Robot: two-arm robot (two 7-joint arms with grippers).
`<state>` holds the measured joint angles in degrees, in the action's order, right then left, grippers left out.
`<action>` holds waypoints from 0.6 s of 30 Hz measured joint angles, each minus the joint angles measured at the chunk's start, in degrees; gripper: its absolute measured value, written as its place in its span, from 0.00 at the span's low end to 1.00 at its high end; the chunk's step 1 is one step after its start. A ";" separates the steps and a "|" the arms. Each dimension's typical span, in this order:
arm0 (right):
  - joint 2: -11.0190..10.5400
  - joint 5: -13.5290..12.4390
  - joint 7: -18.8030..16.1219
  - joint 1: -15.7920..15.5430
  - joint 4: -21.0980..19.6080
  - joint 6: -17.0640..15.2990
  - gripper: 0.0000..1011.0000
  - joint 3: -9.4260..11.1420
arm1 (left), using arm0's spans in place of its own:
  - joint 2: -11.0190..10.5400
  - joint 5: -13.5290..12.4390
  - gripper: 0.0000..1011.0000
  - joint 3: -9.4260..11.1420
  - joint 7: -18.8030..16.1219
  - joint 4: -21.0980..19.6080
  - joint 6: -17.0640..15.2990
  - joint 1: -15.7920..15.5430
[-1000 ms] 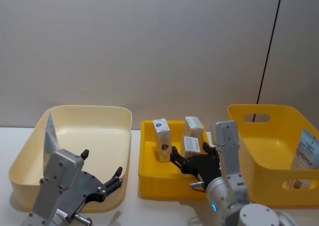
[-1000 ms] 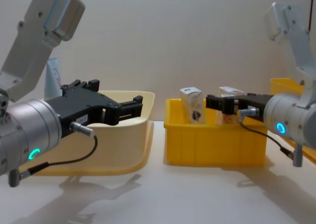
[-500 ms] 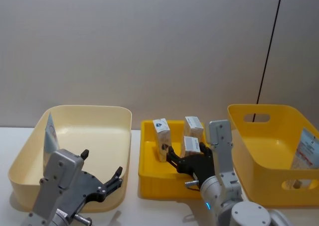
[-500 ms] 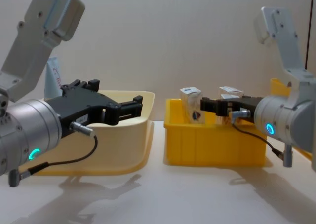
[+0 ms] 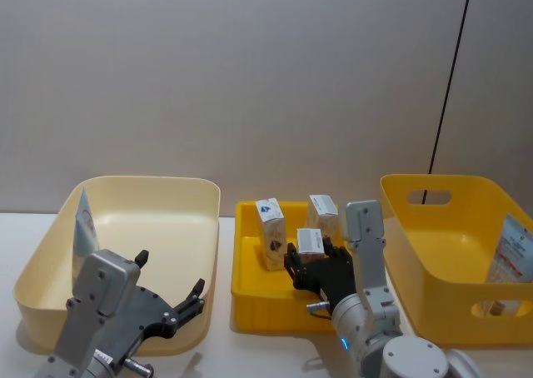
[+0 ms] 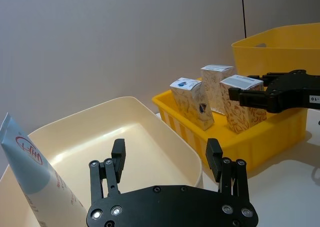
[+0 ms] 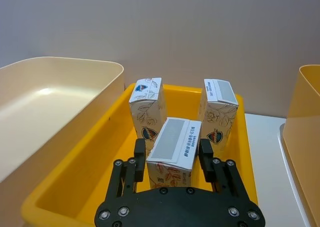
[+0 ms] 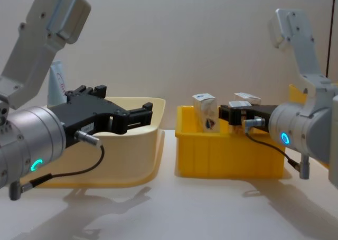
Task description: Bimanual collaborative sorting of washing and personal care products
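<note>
The orange-printed carton (image 7: 172, 154) now sits between the fingers of the right claw (image 7: 173, 159), which a second ago was already at the carton in the small yellow bin (image 7: 75, 184) and has since begun to close. The fingers (image 7: 139, 153) stand on either flank of the box, close against its sides; whether they already press it I cannot tell for certain, though the box looks slightly raised in the head view, so I judge the grip made or all but made. Just beyond the claw stand two more cartons, a blue-printed one (image 7: 146, 109) and another orange one (image 7: 217, 114), both upright in the same bin. Farther out, past the claw on its right side, is the large yellow bin (image 5: 454, 253) with a printed package (image 5: 514, 253) leaning in its corner.

The left claw (image 6: 167, 164) hangs spread wide and empty over the near rim of the cream bin (image 6: 150, 132), unchanged, with a tube (image 6: 35, 174) beside it. The carton seems ready to be lifted toward its sorting bin.
</note>
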<state>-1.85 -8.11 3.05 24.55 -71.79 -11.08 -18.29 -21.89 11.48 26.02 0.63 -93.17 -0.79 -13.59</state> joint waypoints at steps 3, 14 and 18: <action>0.05 0.03 0.03 0.04 0.05 0.00 0.61 -0.01 | 0.00 0.00 0.99 0.00 0.00 0.00 0.00 0.00; -0.17 0.44 -0.11 0.00 -0.13 0.72 0.45 -0.01 | 0.00 0.00 0.99 0.00 0.00 0.00 0.00 0.00; -0.54 0.82 -0.52 -0.06 -0.72 2.05 0.45 0.01 | 0.00 0.00 0.99 0.00 0.00 0.00 0.00 0.00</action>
<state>-2.39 -7.29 2.53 24.48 -72.51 -9.03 -18.28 -21.90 11.48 26.02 0.63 -93.17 -0.79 -13.59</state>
